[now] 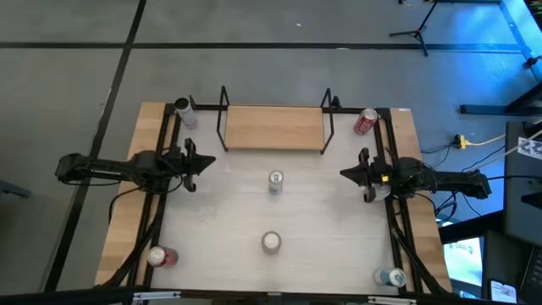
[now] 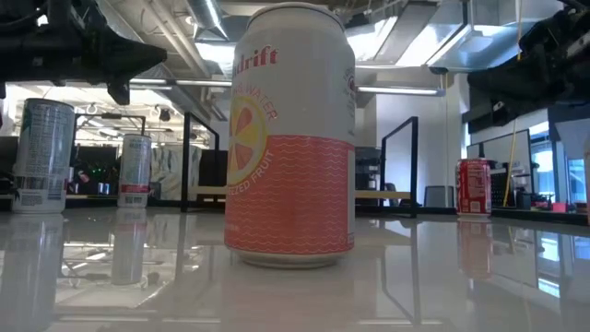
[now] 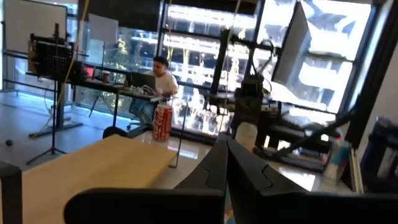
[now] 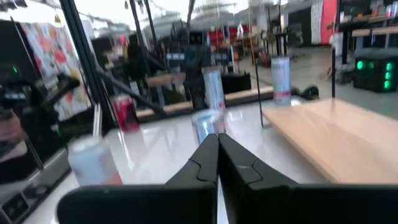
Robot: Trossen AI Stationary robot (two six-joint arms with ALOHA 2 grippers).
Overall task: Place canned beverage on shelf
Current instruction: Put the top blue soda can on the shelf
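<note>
The shelf (image 1: 273, 127), a light-wood board in a black frame with upright end loops, stands at the table's far middle with nothing on it. It also shows in the right wrist view (image 4: 336, 143). One can (image 1: 275, 180) stands upright at the table's centre. A white and salmon can (image 1: 271, 242) stands nearer the front edge and fills the low view (image 2: 290, 138). My left gripper (image 1: 207, 163) hovers left of the centre can, shut and empty (image 3: 225, 146). My right gripper (image 1: 345, 174) hovers right of it, shut and empty (image 4: 217, 138).
A silver can (image 1: 185, 110) stands left of the shelf and a red can (image 1: 366, 121) right of it. Further cans stand at the near left (image 1: 161, 257) and near right (image 1: 391, 277) corners. A person (image 3: 158, 74) sits in the room beyond the table.
</note>
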